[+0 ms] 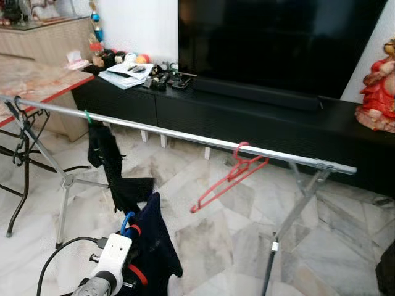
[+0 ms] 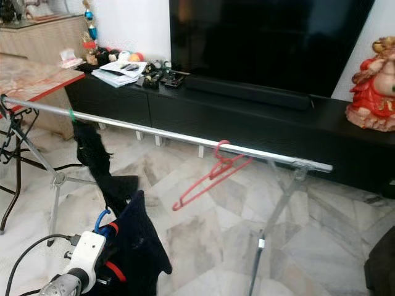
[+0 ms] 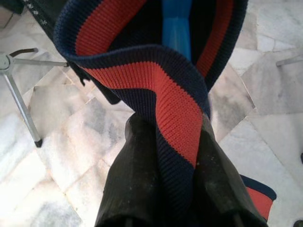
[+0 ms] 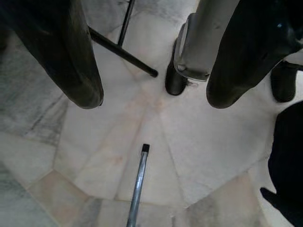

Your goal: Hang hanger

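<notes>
Left tool [image 3: 165,198]: clenched on the red-striped navy collar of a garment [image 1: 151,246] carried on a blue hanger [image 1: 126,222], its hook pointing upward.

Landmark: rail [image 1: 185,134], a long silver bar running left to right. Blue hanger sits below and nearer than the rail, beneath its left half; left arm is the nearer.

On rail: dark garment [image 1: 105,160] at left, empty red hanger [image 1: 231,176] toward right.

Right tool [image 4: 151,94]: fingers spread, empty, over marble floor [image 4: 142,123].

Hidden: the blue hanger's shoulders, under cloth.

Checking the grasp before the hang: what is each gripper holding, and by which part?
The left gripper pinches the navy-and-red garment at its ribbed collar, on a blue hanger. The right gripper is open, holding nothing.
</notes>
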